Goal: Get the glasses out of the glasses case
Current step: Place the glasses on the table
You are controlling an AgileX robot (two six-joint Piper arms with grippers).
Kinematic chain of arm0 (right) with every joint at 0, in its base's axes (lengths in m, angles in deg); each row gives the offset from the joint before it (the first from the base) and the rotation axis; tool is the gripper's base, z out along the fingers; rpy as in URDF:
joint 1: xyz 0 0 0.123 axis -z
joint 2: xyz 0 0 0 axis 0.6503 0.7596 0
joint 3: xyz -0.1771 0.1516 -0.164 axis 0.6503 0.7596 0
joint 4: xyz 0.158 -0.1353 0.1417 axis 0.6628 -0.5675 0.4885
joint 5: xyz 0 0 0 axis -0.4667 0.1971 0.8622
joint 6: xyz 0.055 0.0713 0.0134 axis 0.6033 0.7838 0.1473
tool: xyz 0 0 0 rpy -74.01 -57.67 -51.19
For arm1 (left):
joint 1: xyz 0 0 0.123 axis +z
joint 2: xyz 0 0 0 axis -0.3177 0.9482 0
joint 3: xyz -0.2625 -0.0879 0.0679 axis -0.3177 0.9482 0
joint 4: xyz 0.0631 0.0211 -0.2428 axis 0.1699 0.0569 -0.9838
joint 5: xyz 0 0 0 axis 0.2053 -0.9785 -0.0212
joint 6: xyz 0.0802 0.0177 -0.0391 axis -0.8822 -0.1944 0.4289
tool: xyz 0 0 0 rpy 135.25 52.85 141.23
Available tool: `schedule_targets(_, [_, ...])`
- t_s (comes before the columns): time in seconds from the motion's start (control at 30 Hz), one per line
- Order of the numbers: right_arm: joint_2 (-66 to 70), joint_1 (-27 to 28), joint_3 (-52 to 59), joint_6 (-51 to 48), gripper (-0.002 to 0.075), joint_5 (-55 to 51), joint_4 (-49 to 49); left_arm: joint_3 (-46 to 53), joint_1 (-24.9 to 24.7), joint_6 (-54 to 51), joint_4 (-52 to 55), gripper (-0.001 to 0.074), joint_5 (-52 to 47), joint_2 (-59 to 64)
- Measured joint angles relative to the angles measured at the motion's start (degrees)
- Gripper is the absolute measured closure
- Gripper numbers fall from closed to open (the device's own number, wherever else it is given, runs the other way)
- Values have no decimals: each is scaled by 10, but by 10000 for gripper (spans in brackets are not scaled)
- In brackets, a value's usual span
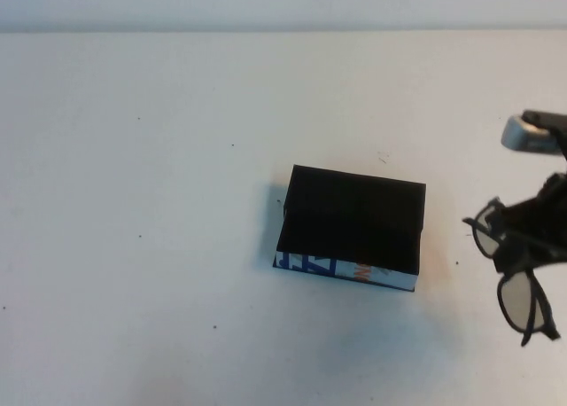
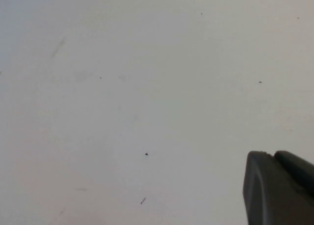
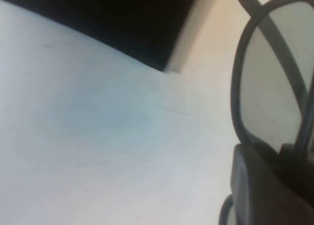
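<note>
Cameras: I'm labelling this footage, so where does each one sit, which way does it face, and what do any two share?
High view: raised on the robot's side, angled down at the table; case mid-table, right tool holding the glasses at the right edge.
Left wrist view: on the left arm, facing bare table; only the left tool shows.
Right wrist view: on the right arm, facing table, case corner and glasses.
Shared by high and right wrist: glasses, case.

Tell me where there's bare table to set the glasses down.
The right pincer holds the glasses right of the glasses case. The table is bare between them, in front of the case, and left of it. The left pincer is over bare table.
</note>
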Motion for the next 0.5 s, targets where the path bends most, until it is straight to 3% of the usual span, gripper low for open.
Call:
schedule_targets(0.2, [0, 2, 142, 17, 662, 142, -6, 0, 0, 0, 0, 739, 0, 0])
schedule_targets(0.4, [29, 2, 154, 17, 659, 203, 0, 0, 0, 0, 0, 739, 0, 0])
schedule_targets(0.5, [32, 2, 154, 17, 623, 223, 2, 0, 0, 0, 0, 739, 0, 0])
